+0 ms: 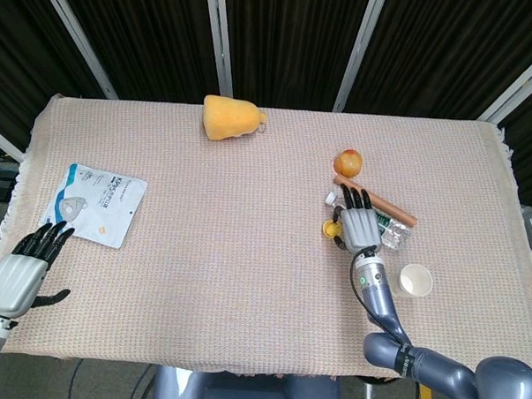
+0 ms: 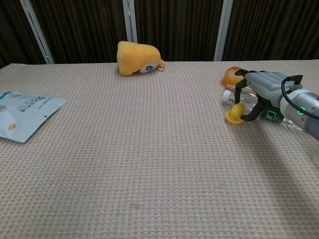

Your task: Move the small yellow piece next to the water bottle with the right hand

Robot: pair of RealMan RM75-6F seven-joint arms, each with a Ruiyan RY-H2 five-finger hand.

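The right hand (image 2: 261,92), partly open, is at the yellow piece (image 2: 234,115) beside the bottle (image 2: 251,102) (lying flat); the left hand (image 1: 23,264) rests spread.

open cloth mid-table (image 1: 246,243) | right blocked: water bottle (image 1: 390,233), apple (image 1: 348,162), paper cup (image 1: 415,280)

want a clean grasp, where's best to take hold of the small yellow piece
Probably by its rounded body, pinched from above and the left. The yellow piece lies low on the cloth, its right side close against the bottle, under the right hand, so only the top and left look open.
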